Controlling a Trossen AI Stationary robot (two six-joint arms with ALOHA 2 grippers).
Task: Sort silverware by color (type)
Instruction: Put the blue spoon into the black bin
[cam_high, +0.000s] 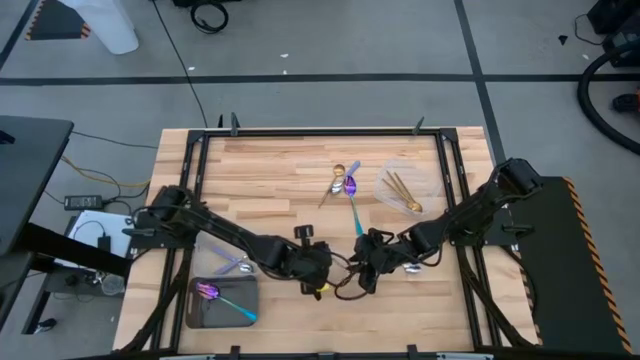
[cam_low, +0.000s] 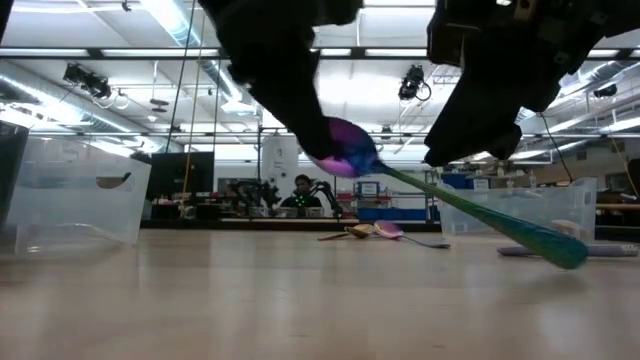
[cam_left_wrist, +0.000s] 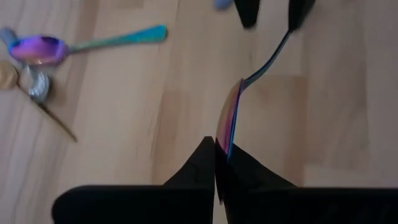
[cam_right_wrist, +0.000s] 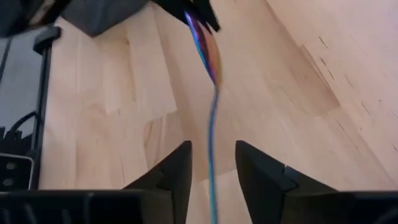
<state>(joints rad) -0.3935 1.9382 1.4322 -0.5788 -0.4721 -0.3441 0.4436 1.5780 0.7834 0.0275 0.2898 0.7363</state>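
Note:
An iridescent purple-blue spoon (cam_low: 345, 158) with a teal handle end (cam_low: 560, 248) hangs in the air between my two grippers, near the table's front middle. My left gripper (cam_high: 322, 272) is shut on its bowl. My right gripper (cam_right_wrist: 211, 152) is open, one finger on either side of the spoon's handle (cam_right_wrist: 212, 124) with a gap on both sides. More silverware lies in a small heap (cam_high: 345, 182) at the far middle, including another iridescent spoon (cam_left_wrist: 43, 48). My left gripper pinches the spoon's bowl (cam_left_wrist: 229, 118) between its two fingers, the bowl standing edge-on between them. The fingers slant downward toward the right arm. The spoon is lifted clear of the table, its handle (cam_left_wrist: 273, 59) running away from the fingers and sloping down.
A dark grey tray (cam_high: 200, 312) at the front left holds an iridescent spoon (cam_high: 225, 300). A clear tray (cam_high: 425, 178) at the far right holds gold pieces (cam_high: 405, 192). Lavender pieces (cam_high: 235, 265) lie left of the left gripper. Black rails frame the table.

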